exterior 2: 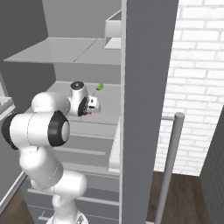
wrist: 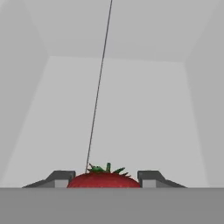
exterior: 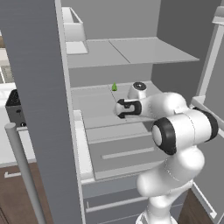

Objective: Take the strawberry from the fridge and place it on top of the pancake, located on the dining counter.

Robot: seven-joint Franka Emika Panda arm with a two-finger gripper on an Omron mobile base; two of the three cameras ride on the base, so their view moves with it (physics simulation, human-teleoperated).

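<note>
My jaws (wrist: pixel 103 178) sit low on a middle shelf (exterior: pixel 100 105) inside the open fridge (exterior: pixel 39 87), narrowed around the strawberry (wrist: pixel 104 179), which lies between my two tips (wrist: pixel 151 177) at 6 o'clock in the hand view. The tips stand just beside the fruit at 9 and 3 o'clock; whether they already press it I cannot tell. I judge the step in hand is the pinch: squeeze gently, centred on the widest part, since soft round fruit may squirt out. A small green item (exterior: pixel 114 87) sits toward 12 o'clock on the same shelf; I should lift straight up and back out clear of it.
</note>
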